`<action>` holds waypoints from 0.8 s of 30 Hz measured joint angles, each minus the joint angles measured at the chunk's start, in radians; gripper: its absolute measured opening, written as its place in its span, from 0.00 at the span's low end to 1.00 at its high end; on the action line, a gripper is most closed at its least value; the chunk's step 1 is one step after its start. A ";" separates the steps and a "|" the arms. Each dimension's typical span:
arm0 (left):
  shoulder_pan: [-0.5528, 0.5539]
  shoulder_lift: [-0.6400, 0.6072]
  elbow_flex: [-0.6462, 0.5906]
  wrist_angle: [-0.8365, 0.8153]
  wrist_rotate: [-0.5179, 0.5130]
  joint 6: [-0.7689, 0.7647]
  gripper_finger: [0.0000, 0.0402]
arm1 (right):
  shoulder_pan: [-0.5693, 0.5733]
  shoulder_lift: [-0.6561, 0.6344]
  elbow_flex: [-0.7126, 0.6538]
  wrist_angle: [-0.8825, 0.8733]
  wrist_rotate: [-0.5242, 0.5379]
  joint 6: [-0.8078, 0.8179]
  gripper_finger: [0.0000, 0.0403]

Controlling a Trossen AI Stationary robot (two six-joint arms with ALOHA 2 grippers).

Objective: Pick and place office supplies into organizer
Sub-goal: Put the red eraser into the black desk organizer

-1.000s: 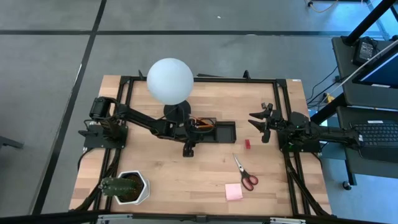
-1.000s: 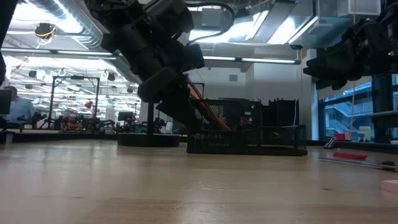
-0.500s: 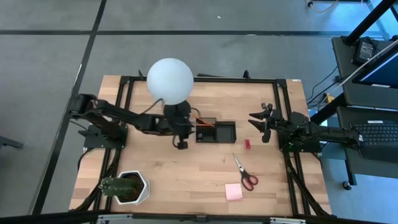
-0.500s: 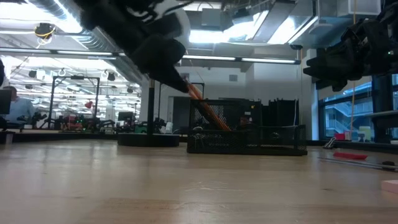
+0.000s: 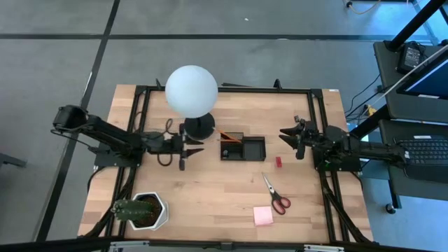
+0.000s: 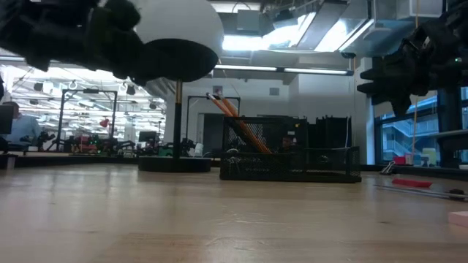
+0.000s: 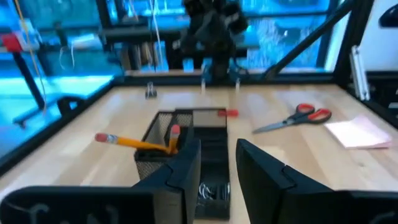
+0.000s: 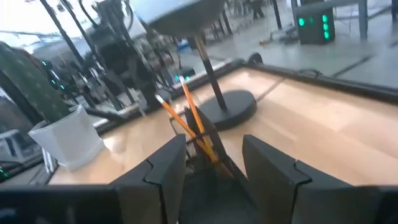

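Observation:
The black organizer [image 5: 243,148] stands mid-table on its base, with orange pencils [image 5: 229,137] leaning out of its left compartment [image 7: 163,142]. Red-handled scissors [image 5: 276,196], a pink sticky-note pad [image 5: 263,215] and a small red block [image 5: 278,162] lie on the wood to its right. My left gripper [image 5: 185,150] hovers left of the organizer, level and pointing at it, open with nothing between its fingers [image 7: 217,152]. My right gripper [image 5: 294,138] hangs open near the right edge, also aimed at the organizer [image 8: 214,149].
A white globe lamp [image 5: 191,91] stands on its round black base [image 5: 199,127] just beyond my left gripper. A green plant in a white pot [image 5: 143,210] sits at the near left corner. Bare wood lies between the organizer and the near edge.
My left gripper has drawn back from the organizer's pencil compartment toward the table's left edge, rising a little and tipping from pointing down to about level. The pencils stay leaning in the organizer. My right gripper has rolled slightly in place.

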 joint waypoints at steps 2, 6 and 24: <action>-0.004 -0.018 -0.034 0.056 -0.001 0.006 0.24 | 0.003 0.027 0.027 -0.051 0.007 0.022 0.40; -0.003 -0.043 -0.072 0.100 -0.006 0.007 0.24 | 0.016 0.117 0.109 -0.169 0.091 0.086 0.40; -0.003 -0.048 -0.076 0.120 -0.132 0.057 0.24 | 0.147 0.815 0.462 -0.641 0.077 0.626 0.40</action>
